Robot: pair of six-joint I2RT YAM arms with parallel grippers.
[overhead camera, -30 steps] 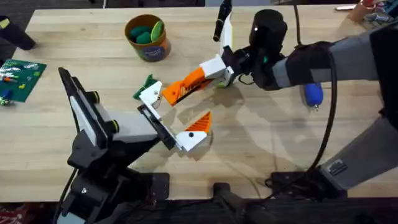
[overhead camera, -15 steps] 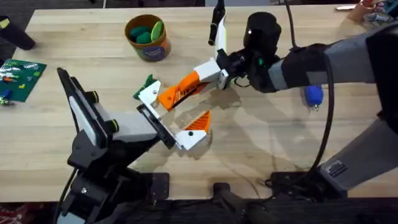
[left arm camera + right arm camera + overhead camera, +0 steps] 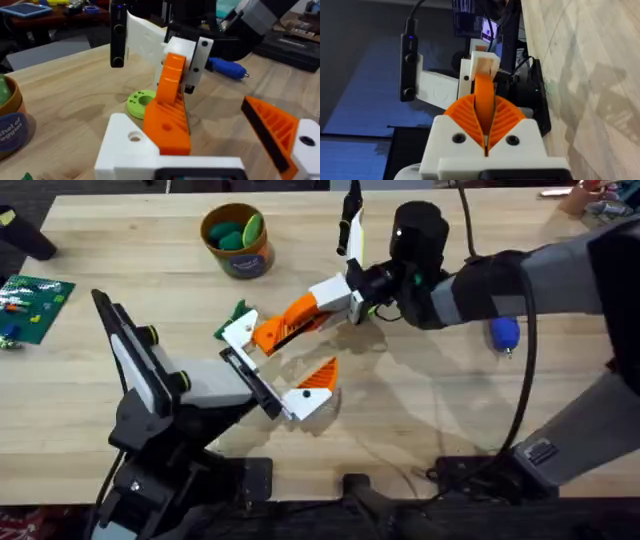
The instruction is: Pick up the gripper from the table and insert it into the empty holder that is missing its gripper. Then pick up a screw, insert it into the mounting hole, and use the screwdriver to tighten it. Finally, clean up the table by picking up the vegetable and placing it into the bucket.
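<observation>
Gripper in right jaws, at holder

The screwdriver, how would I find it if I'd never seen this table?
Start at the wooden table and follow the big grey right arm toward the far right side. Just beside that arm lies the screwdriver, flat on the wood. It is the one stubby tool with a bright blue handle and thin metal tip.

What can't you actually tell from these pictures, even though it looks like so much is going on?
- Whether the orange gripper is seated in the white holder: in the overhead view the joint is too small; in the left wrist view the piece covers it.
- Screws: too small to pick out on the table.
- The screwdriver: the right arm crosses over it overhead.
- The bucket: cut off by the left wrist view's edge.
</observation>
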